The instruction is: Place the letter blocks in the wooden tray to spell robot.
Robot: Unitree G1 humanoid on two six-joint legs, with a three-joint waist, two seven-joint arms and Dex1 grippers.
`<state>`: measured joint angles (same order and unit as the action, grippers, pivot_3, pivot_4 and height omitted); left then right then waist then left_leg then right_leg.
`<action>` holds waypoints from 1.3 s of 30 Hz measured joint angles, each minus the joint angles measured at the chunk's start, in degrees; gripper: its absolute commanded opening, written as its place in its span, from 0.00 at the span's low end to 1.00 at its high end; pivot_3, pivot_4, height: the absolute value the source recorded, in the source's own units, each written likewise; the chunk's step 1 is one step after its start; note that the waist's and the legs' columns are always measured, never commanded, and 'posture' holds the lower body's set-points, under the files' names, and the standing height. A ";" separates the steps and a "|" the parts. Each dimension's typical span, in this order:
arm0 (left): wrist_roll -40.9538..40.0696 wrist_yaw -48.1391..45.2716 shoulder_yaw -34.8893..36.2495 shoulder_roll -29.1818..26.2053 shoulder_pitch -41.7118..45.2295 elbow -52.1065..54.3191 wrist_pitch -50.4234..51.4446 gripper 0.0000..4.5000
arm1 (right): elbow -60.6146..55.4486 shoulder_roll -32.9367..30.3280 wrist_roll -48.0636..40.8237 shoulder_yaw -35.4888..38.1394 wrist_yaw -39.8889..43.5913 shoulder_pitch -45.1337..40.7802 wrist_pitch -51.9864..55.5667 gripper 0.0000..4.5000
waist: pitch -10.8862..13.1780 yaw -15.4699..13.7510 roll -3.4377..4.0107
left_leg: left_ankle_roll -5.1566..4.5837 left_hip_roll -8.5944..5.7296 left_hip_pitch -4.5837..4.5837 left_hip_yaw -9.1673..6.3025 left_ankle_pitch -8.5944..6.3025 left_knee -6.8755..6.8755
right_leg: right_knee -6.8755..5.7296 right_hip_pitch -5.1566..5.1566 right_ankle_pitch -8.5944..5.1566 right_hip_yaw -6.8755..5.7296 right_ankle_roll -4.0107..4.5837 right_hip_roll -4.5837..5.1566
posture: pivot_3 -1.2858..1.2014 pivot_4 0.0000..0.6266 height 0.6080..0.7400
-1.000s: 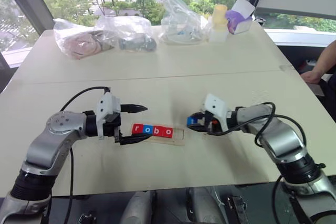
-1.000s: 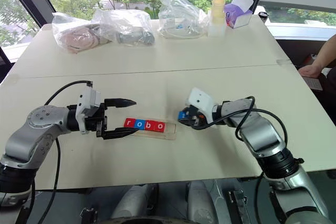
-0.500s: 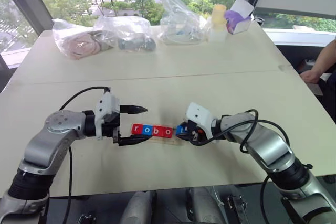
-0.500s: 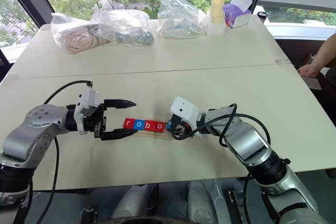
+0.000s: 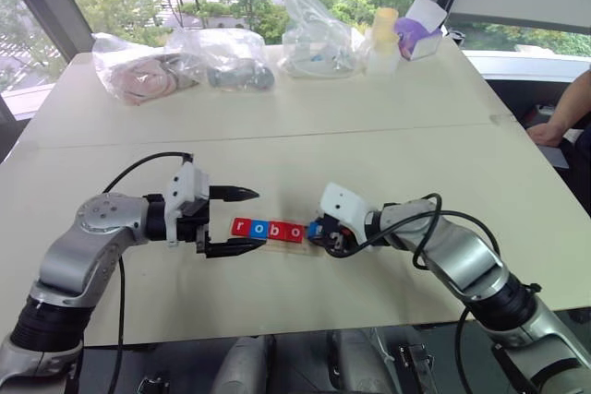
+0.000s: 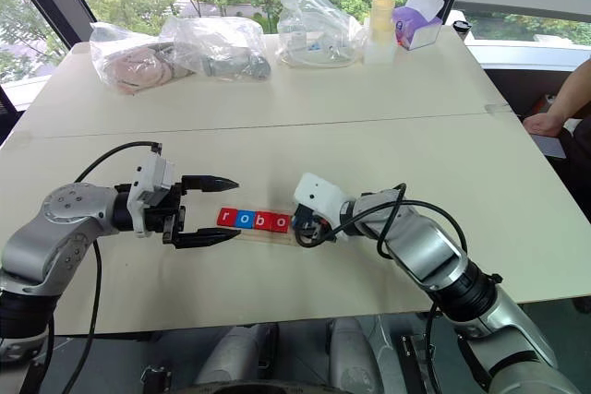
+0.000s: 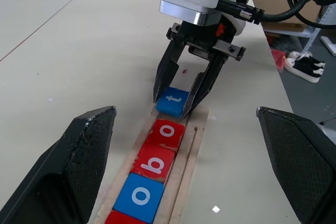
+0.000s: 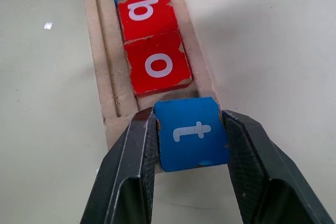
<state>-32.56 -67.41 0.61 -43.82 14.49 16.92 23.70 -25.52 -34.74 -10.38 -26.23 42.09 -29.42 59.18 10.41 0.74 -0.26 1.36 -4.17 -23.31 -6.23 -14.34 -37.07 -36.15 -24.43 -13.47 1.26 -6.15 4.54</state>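
Observation:
The wooden tray [image 5: 277,244] lies on the table between my arms. It holds a row of letter blocks [image 5: 268,229]: red r, blue o, red b, red o. My right gripper [image 5: 323,235] is shut on the blue t block [image 8: 191,132], one finger on each side. The t block is at the tray's right end, close against the last red o [image 8: 157,65] and overhanging the end of the frame. I cannot tell whether it rests in the slot. My left gripper [image 5: 247,219] stands open at the tray's left end, one finger on either side of it, holding nothing.
Plastic bags [image 5: 185,62] with soft items, a clear bag [image 5: 319,34], a yellow-capped bottle [image 5: 383,43] and a purple box [image 5: 420,29] stand along the table's far side. A person's arm [image 5: 568,117] rests at the right edge.
My right gripper has carried the blue t block leftward and a little down, from beside the tray to its right end. The left gripper has stayed still and open.

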 measured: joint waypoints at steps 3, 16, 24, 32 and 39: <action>0.00 0.03 0.00 0.00 0.33 -0.03 0.00 1.00 | 0.00 0.02 -0.01 -0.14 0.08 -0.04 0.00 0.30 | 0.00 0.00 0.00 | 0.00 0.00 0.00 0.00 0.00 0.00 | 0.00 0.00 0.00 0.00 0.00 -0.01 | 0.52 0.24 1.00; 0.01 0.46 0.00 0.05 1.01 -0.70 -0.12 1.00 | -0.01 0.52 -0.13 -0.80 1.10 -0.35 0.47 0.53 | 0.00 0.02 0.00 | 0.00 0.00 0.00 0.00 0.00 0.00 | 0.00 0.00 0.00 -0.01 0.00 -0.02 | 0.52 0.24 1.00; 0.01 1.00 0.00 0.07 1.01 -0.70 -0.21 1.00 | -0.01 0.38 -0.11 -1.16 1.91 -0.66 0.24 0.65 | 0.00 0.02 0.00 | 0.00 0.00 0.00 0.00 0.00 0.00 | 0.00 0.00 0.00 -0.01 0.00 -0.02 | 0.52 0.24 1.00; 0.04 1.28 0.00 0.35 0.99 -0.80 -0.43 1.00 | 2.33 -0.62 -2.99 6.54 2.54 -3.64 1.65 0.65 | 0.00 -0.03 0.00 | 0.00 0.00 0.00 0.00 0.00 0.00 | 0.00 0.00 0.00 -0.01 0.00 -0.03 | 0.52 0.24 1.00; 0.06 1.20 0.03 0.39 0.95 -0.99 -0.50 1.00 | 1.95 -7.47 -4.91 10.33 4.55 -2.03 0.70 0.65 | 0.00 -0.09 0.00 | -0.01 -0.01 -0.01 0.01 0.00 0.02 | 0.02 0.01 0.00 -0.02 0.00 0.00 | 0.52 0.24 1.00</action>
<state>-32.50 -66.21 0.64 -43.44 15.44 15.92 23.21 -23.57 -42.21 -15.29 -15.91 46.64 -31.45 59.88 10.41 0.65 -0.25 1.35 -4.18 -23.32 -6.22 -14.34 -37.05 -36.13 -24.42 -13.47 1.24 -6.16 4.55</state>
